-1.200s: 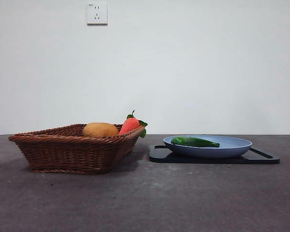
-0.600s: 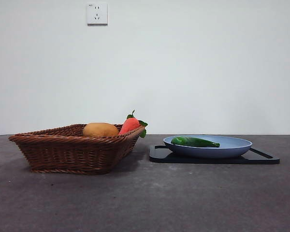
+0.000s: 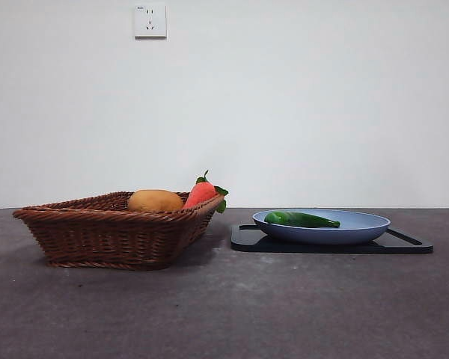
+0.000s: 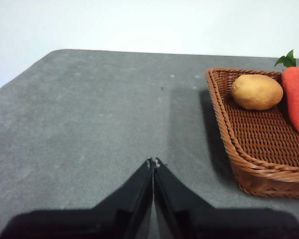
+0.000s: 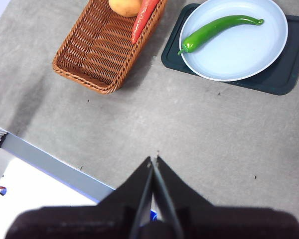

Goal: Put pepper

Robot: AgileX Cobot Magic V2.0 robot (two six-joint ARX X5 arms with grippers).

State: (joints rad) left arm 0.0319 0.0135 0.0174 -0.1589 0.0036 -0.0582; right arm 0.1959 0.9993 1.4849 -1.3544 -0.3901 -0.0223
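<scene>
The slim green pepper [image 3: 301,219] lies on a pale blue plate [image 3: 359,228] that rests on a black tray [image 3: 404,244] at the right. It also shows in the right wrist view [image 5: 217,29], lying across the plate [image 5: 249,55]. My right gripper [image 5: 153,160] is shut and empty, high above the table and well away from the plate. My left gripper [image 4: 153,162] is shut and empty over bare table beside the wicker basket [image 4: 239,144]. Neither gripper shows in the front view.
The brown wicker basket [image 3: 97,228] stands at the left and holds a yellow-brown potato [image 3: 156,200] and a red-orange carrot with green leaves [image 3: 202,191]. A wall socket [image 3: 150,21] is on the white wall behind. The table's edge [image 5: 55,159] shows in the right wrist view.
</scene>
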